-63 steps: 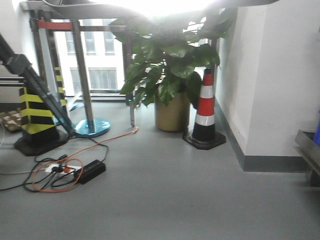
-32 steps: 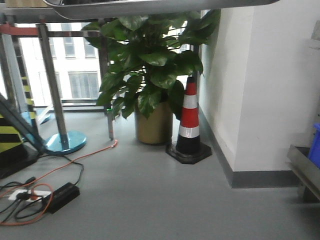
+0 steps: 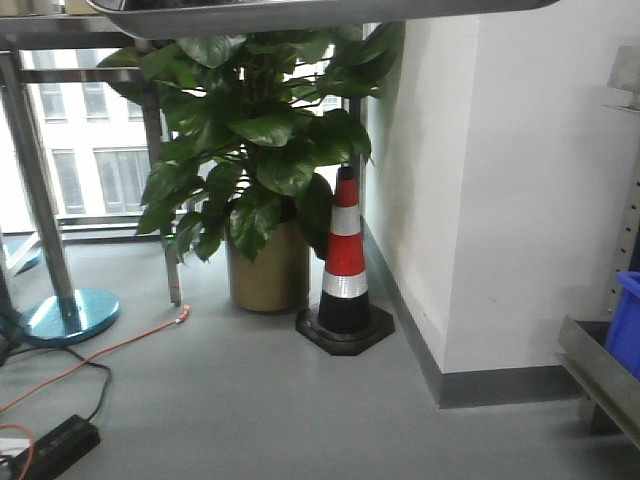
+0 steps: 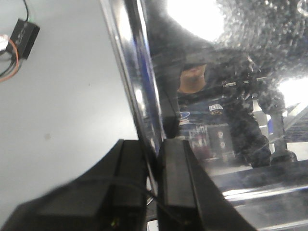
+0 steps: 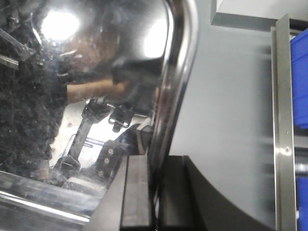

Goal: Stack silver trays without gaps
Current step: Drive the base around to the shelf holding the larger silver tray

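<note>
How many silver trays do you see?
1: the silver tray, overhead in the front view, its opposite rims clamped by the left pincer and right pincer. Others may be hidden.

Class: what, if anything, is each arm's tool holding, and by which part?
Both grip a shiny silver steel tray by its thin rolled rim: the left tool on one edge, the right tool on another.

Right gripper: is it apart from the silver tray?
No, the right gripper is shut on the rim of the silver tray.

Left gripper (image 4: 154,161) and right gripper (image 5: 155,180) clamp their jaws on the silver tray (image 4: 231,86).
</note>
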You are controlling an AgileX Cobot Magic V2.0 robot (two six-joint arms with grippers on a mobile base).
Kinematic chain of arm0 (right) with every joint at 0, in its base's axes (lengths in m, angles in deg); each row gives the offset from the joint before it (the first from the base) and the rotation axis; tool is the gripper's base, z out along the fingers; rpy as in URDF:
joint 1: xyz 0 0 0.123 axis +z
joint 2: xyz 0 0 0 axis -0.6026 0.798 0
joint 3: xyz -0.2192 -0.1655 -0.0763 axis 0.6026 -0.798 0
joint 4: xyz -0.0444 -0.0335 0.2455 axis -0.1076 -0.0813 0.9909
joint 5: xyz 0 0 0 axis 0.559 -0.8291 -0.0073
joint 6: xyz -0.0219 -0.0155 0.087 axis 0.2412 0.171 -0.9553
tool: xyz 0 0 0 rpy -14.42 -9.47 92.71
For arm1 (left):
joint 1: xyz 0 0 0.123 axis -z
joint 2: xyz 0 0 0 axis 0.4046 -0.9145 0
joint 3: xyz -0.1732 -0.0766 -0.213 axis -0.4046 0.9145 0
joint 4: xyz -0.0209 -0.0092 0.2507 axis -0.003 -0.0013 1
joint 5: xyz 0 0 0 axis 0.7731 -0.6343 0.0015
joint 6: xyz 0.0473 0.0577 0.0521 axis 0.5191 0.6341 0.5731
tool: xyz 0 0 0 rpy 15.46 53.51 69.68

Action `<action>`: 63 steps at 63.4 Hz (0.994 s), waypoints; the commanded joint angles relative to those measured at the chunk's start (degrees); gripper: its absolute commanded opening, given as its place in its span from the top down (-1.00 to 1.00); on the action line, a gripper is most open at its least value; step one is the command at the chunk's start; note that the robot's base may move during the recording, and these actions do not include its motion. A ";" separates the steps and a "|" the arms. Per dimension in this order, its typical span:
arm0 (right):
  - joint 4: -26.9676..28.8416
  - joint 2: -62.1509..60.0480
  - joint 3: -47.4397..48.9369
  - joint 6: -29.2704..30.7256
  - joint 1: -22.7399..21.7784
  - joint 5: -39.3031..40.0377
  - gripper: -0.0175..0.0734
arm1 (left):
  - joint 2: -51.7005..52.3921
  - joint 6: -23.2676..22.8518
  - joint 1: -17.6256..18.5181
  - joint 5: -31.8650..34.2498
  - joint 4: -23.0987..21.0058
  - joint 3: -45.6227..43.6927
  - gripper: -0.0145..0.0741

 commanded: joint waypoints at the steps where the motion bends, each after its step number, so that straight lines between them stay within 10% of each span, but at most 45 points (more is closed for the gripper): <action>1: 1.60 -1.60 1.82 1.22 0.69 4.91 0.48 | 2.05 1.50 0.89 -1.73 -2.13 -1.57 0.78; 63: 1.60 -1.60 1.82 1.22 0.69 4.91 0.48 | 2.05 1.50 0.89 -1.73 -2.35 -1.57 0.78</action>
